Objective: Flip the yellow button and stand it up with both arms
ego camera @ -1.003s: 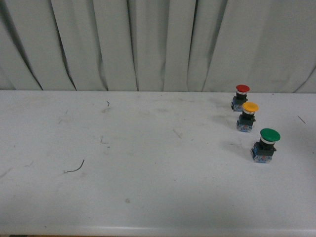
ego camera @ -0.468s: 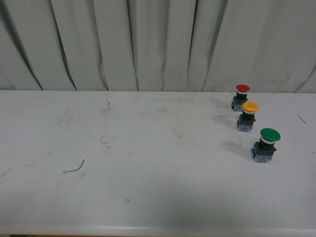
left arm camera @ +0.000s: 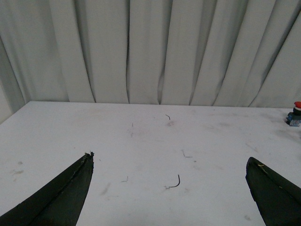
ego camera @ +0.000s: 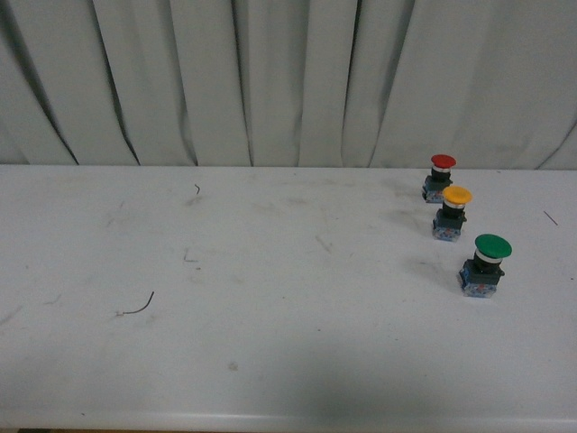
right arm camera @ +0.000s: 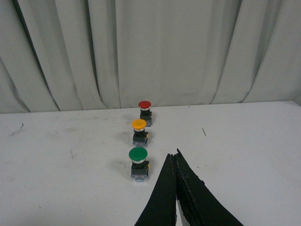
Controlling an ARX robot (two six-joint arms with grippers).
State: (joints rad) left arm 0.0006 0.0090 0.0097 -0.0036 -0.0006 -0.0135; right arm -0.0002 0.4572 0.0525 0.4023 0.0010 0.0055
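Position: yellow button (ego camera: 453, 214) sits far-right on white table (ego camera: 270, 298), upright on its contact block, cap up, long axis vertical, between red button (ego camera: 439, 177) and green button (ego camera: 484, 265). Right gripper (right arm camera: 174, 157) pressed together, much nearer, button ahead beyond green one. Left gripper (left arm camera: 169, 162) spread wide, well apart. Glossy domed cap, black collar, blue/clear plastic block.

matte black, pointed fingers (left arm camera: 61, 197) on each gripper (right arm camera: 175, 160)
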